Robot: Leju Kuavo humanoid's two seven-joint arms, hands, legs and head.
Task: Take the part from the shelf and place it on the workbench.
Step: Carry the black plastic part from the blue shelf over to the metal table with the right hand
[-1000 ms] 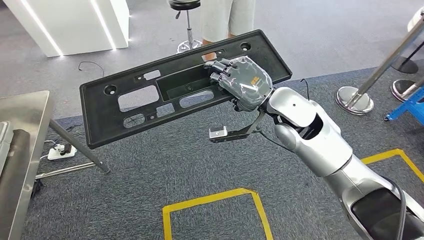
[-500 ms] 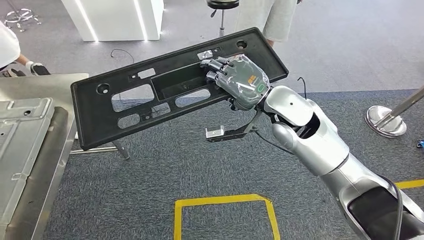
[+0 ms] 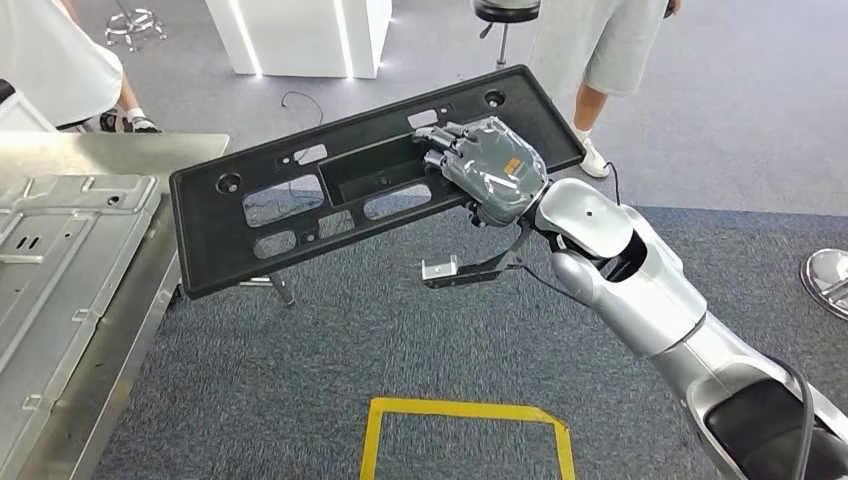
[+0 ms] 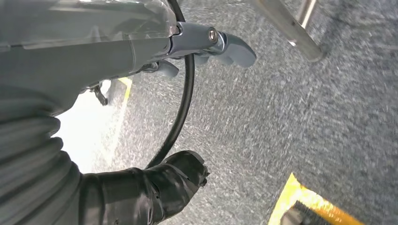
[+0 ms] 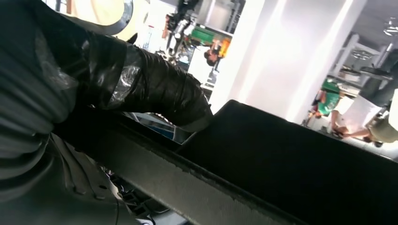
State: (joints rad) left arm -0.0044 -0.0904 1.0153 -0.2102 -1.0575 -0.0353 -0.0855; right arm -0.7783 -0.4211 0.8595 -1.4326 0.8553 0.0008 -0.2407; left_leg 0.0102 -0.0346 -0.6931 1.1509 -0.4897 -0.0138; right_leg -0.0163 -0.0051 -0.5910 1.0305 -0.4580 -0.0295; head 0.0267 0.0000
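The part [image 3: 205, 235] is a long black plastic panel with several cut-outs, held tilted in the air above the carpet. My right hand [image 3: 490, 165] grips it at its right half, fingers hooked into the middle recess. In the right wrist view the thumb [image 5: 155, 89] presses on the panel's dark edge [image 5: 291, 173]. The steel workbench [image 3: 100, 145] lies at the left, and the panel's left end hangs just beside its edge. My left hand [image 4: 117, 51] hangs over the grey carpet with its fingers apart and nothing in it.
A grey sheet-metal piece [image 3: 60, 250] lies on the workbench. One person [image 3: 60, 60] sits behind the bench, another [image 3: 600, 50] stands beyond the panel near a stool [image 3: 500, 10]. A white pillar [image 3: 300, 35], a yellow floor marking [image 3: 465, 410] and a stanchion base [image 3: 830, 280] surround me.
The camera has turned left: the workbench and its metal sheet have come further into the picture. My right hand keeps the same hold on the panel.
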